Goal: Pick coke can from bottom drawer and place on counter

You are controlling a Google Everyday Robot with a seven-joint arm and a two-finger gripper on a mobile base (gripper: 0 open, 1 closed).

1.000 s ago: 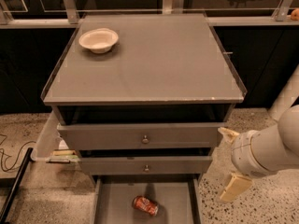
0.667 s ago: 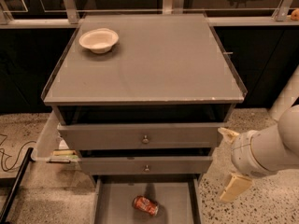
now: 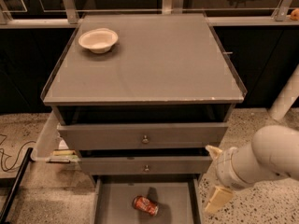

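The coke can [image 3: 145,205] lies on its side on the floor of the open bottom drawer [image 3: 117,202], near the middle. My gripper [image 3: 214,175] hangs at the right of the cabinet, level with the middle drawer, to the right of and above the can. Its two cream fingers [image 3: 217,199] stand wide apart with nothing between them. The white arm runs off to the right. The grey counter [image 3: 154,64] tops the cabinet, well above the gripper.
A white bowl [image 3: 98,39] sits on the counter's far left corner. Two upper drawers with round knobs [image 3: 145,138] stick out slightly above the bottom drawer. A black cable and a flat white item lie on the floor at the left. A white pipe [image 3: 285,101] stands at the right.
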